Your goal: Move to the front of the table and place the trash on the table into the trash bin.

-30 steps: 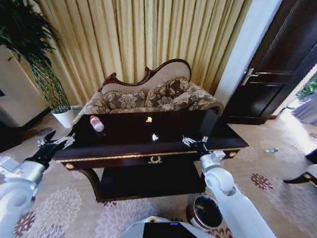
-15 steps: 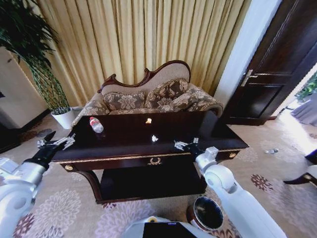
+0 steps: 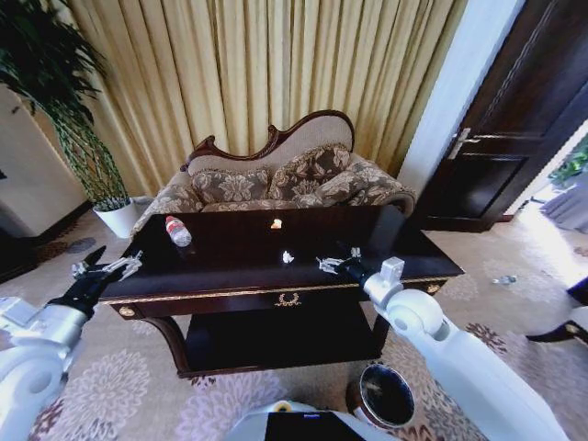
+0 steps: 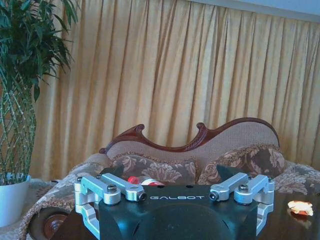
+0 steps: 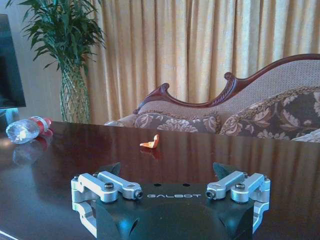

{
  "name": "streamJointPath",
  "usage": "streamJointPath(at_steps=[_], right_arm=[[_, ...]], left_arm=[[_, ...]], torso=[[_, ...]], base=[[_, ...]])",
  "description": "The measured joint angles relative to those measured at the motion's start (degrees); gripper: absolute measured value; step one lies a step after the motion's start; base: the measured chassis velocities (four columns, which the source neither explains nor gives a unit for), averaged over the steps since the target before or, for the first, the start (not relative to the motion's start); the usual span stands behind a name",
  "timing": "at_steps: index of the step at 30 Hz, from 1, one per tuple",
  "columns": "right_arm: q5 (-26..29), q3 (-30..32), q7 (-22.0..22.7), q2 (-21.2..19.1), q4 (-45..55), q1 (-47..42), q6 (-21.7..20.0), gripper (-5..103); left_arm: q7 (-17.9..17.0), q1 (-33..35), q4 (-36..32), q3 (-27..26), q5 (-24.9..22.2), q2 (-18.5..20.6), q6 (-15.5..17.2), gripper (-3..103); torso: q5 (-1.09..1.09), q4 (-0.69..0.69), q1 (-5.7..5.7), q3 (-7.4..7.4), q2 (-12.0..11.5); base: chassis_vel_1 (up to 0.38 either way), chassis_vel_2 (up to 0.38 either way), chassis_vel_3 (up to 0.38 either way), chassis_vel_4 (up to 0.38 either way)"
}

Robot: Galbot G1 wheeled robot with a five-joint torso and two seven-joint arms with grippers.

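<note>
Right hand (image 3: 336,265) spread wide, empty, low over glossy dark-brown wooden tabletop (image 3: 230,262). Tiny white crumpled scrap (image 3: 288,257) lies just leftward of it; pale yellow scrap (image 3: 276,222) farther back. Left hand (image 3: 108,267) open, idle at far-left edge. Right hand nearer. Round dark bin (image 3: 384,393) on floor.

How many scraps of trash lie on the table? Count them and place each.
2: a white scrap near the front, beside the right gripper; a yellowish scrap farther back, toward the sofa.

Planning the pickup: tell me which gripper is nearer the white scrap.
Right. The right gripper hovers just beside the white scrap; the left gripper sits off the table's far left end.
</note>
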Motion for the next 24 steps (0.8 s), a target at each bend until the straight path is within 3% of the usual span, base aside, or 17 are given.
streamJointPath(at_steps=[9,19,24], right_arm=[[0.36,-2.62,0.72,2.53,-1.73,2.96,-2.98,100],[-1.35,-5.77,0.18,3.51,-3.11,5.05,-3.42,100],[-2.80,-7.32,-4.16,2.52,-5.09,6.54,-0.84,100]], left_arm=[[0.10,0.36,-0.26,0.16,0.50,-0.41,0.02,100],[0.15,1.18,-0.45,-0.48,0.67,-0.79,-0.14,100],[0.18,1.24,0.44,-1.02,1.00,-1.75,-0.42,100]], torso=[[0.00,0.00,0.00,0.00,0.00],[0.00,0.01,0.00,0.00,0.00],[0.00,0.01,0.00,0.00,0.00]], base=[[0.000,0.000,0.000,0.000],[0.000,0.000,0.000,0.000],[0.000,0.000,0.000,0.000]])
